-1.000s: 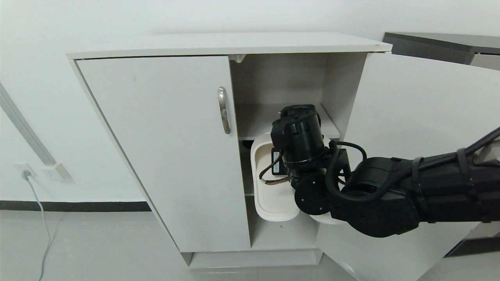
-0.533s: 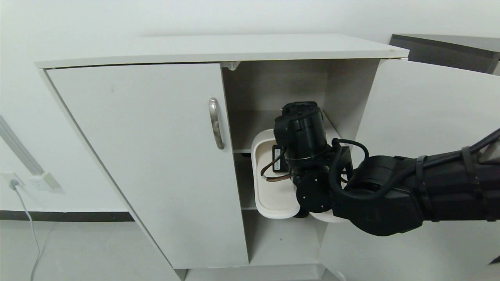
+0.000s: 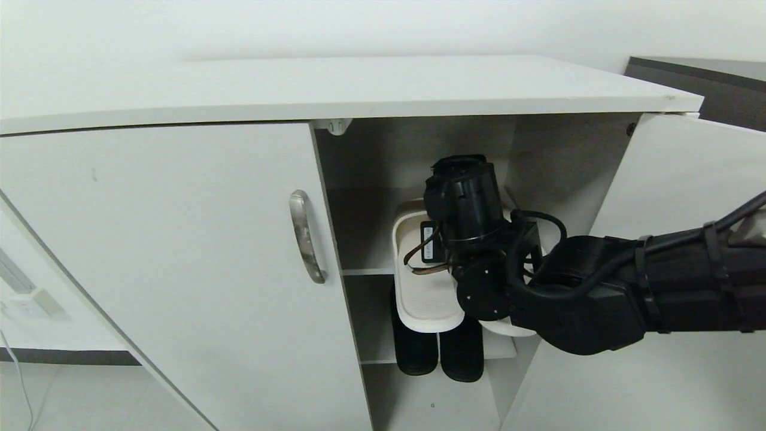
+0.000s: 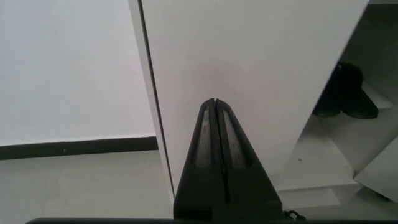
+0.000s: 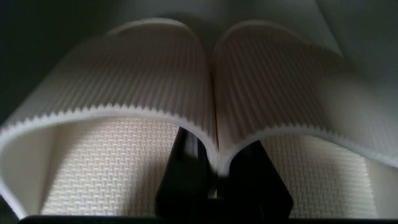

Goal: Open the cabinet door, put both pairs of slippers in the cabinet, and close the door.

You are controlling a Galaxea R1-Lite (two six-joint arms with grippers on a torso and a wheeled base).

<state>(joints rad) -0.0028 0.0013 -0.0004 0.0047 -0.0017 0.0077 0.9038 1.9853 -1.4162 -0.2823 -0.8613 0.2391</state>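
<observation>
White slippers (image 3: 422, 293): the pale pair hangs side by side, heels toward the viewer, in the centre of the head view. It sits at the mouth of the cabinet (image 3: 359, 84), toes just past the upper shelf (image 3: 365, 271).
Right gripper (image 5: 214, 174): clamped on the two inner strap edges where the slippers meet, so one pinch carries both. That grip seems chosen so the pair travels as a unit and lands together.
Black slippers (image 3: 437, 353): already in place on the lower shelf (image 3: 374, 361), bottom centre of the head view, directly under the pale pair. Their heels stick out a little past the shelf edge.
Left gripper (image 4: 214, 106): fingers pressed together with nothing between them, pointed at the closed door (image 3: 179, 251). It is well apart from the opening — out of the working arm's way.
Open door (image 3: 676, 197): swung wide at the right of the head view, behind the right arm. It leaves the compartment free for loading.
Handle (image 3: 306, 236): metal bar on the closed door, just left of the gap.
In the way: the gap is narrow, bounded by the closed door's edge and the cabinet's side wall, and the wrist takes up much of it.
Step in hand: likely setting the pale pair on the upper shelf — closing the door comes after.
</observation>
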